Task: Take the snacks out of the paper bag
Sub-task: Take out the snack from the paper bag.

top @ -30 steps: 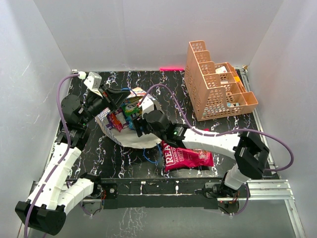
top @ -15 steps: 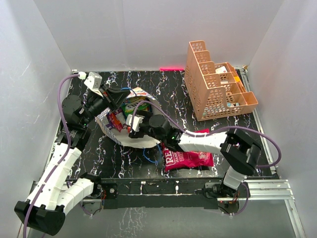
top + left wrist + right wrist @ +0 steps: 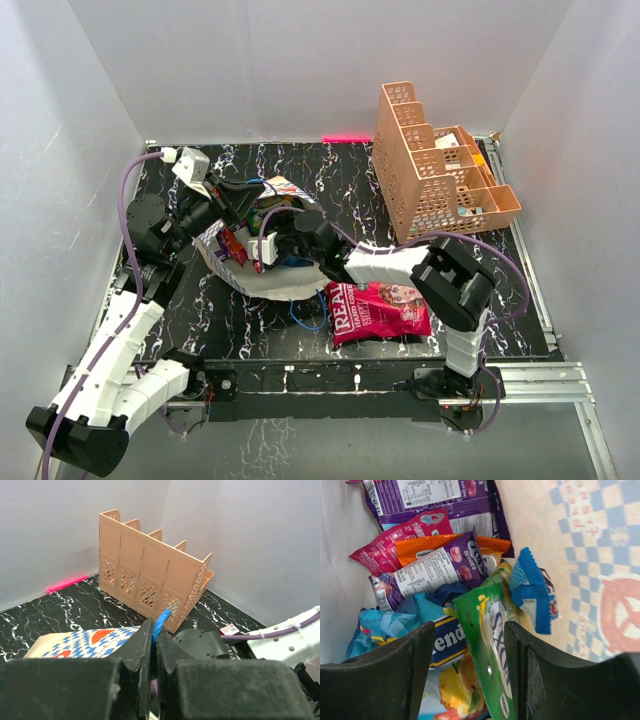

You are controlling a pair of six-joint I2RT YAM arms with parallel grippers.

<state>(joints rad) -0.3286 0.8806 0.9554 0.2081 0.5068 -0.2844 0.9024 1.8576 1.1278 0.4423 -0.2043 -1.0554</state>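
At ten o'clock on the table (image 3: pixel 480 290), the left claw (image 3: pixel 154 630) is clamped tight on the blue handle (image 3: pixel 161 622), likely to steady the tipped bag (image 3: pixel 280 285) and keep its mouth gaping toward four o'clock. Inside, the right claw (image 3: pixel 469 635) stands part open astride a green packet (image 3: pixel 485 680), gripping nothing yet. At the mouth's four o'clock, the red bag (image 3: pixel 380 310) already lies out.

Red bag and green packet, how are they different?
The red bag lies flat on the table, outside the paper bag. The green packet is inside the paper bag. Nothing touches the red bag, but the green packet sits between the open fingers of the right gripper. One is red and the other is green. Both are shiny snack packs.
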